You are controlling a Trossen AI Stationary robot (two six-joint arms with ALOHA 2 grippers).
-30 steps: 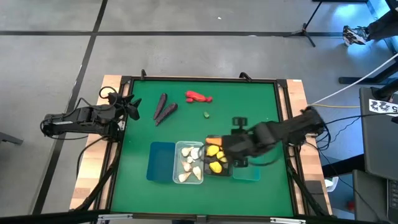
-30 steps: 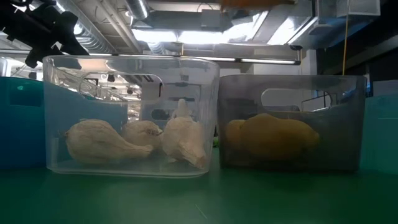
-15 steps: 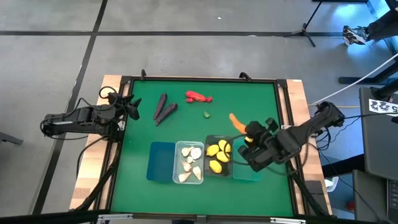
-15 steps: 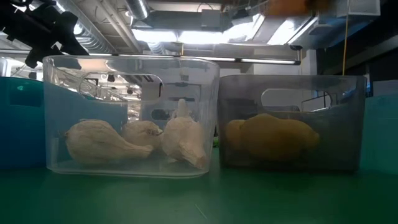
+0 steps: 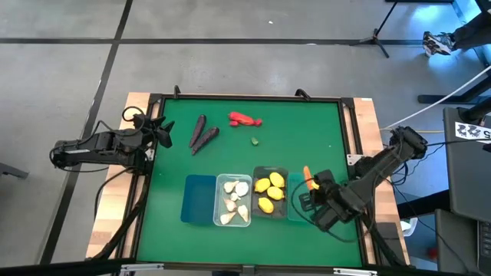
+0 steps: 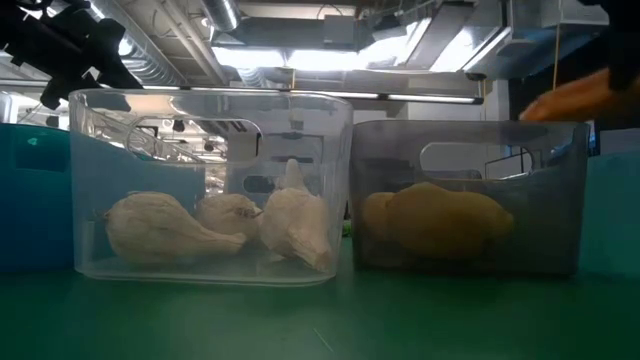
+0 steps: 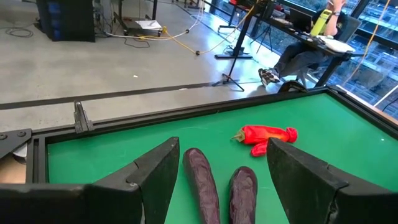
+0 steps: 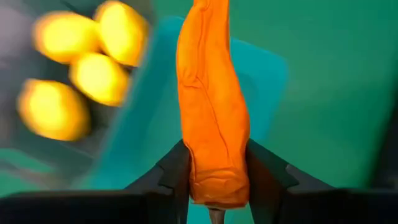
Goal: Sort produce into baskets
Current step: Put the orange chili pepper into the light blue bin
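Right tool pinching the orange carrot has swung off the dark grey bin and now hangs over your teal bin; drop looks next. Left tool spread, parked by the tabletop edge.

Right gripper, closed on an orange carrot, above the teal bin, whose interior directly beneath is unoccupied. Just beside it the dark grey bin holds lemons. Bare green table lies beyond the claw.
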